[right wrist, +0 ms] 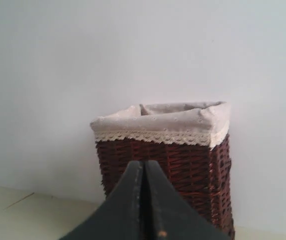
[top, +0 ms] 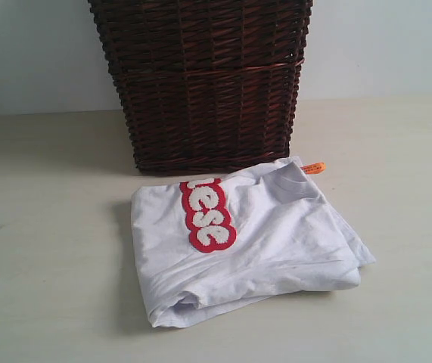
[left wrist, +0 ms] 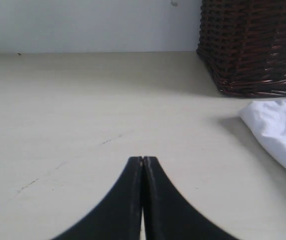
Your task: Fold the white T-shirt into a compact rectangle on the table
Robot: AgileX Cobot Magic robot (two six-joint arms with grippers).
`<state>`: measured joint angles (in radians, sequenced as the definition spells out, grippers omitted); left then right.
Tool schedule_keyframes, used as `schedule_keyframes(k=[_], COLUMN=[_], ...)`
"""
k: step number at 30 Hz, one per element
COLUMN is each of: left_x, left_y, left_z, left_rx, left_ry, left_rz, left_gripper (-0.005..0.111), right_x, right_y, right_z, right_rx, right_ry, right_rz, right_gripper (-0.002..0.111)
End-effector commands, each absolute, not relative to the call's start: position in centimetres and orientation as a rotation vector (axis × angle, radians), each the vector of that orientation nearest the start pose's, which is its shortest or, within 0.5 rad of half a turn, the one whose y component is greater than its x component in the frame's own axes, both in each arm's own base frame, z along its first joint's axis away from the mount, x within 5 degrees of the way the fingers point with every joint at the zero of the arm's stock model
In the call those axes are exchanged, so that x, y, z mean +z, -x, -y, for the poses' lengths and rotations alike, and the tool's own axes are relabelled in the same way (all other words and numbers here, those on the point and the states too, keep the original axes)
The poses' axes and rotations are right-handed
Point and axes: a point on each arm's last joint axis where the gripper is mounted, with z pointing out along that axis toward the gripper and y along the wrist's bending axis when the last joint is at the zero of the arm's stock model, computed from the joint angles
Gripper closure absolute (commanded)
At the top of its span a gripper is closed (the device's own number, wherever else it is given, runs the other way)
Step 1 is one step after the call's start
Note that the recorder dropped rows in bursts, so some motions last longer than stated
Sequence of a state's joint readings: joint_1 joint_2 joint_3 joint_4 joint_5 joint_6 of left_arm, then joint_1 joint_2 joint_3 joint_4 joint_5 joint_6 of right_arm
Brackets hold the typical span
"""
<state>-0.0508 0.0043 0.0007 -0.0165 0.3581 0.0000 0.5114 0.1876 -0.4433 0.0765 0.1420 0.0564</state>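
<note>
Left wrist view: left end effector (left wrist: 143, 159) clenched, holding nothing; right end effector (right wrist: 144, 163) clenched empty too.

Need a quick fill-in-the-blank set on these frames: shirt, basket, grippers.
The lettering on the T-shirt is outlined in ____.
The tag by its collar is ____.
The left gripper and right gripper are both ____.
The basket has a liner with a ____ trim.
Missing words: red; orange; shut; lace.
</note>
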Motion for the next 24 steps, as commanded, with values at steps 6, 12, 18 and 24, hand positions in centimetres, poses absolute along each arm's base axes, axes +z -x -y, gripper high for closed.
schedule_keyframes(k=[6,12,18,24], left_x=[18.1,18.1,18.1,18.1], left_y=[-5.3,-5.3,-5.3,-5.3], left_z=[0.3,0.3,0.3,0.3], left_rx=[-0.05,-0.05,-0.05,-0.05], left_ry=[-0.029,-0.029,-0.029,-0.029], left_rz=[-1.836,-1.836,-1.836,-1.836], left_gripper=[0.107,0.107,0.107,0.107], right_x=[33.9,33.8,33.1,30.5], right_y=[-1.1,-0.9,-1.1,-2.5], right_z=[-0.4,-0.2,-0.1,-0.2], right_rx=[0.271,0.118,0.025,-0.001], right_ry=[0.15,0.104,0.083,0.081], right_rz=[-1.199,-1.207,-1.291,-1.381], right_gripper=[0.108,0.108,0.108,0.108])
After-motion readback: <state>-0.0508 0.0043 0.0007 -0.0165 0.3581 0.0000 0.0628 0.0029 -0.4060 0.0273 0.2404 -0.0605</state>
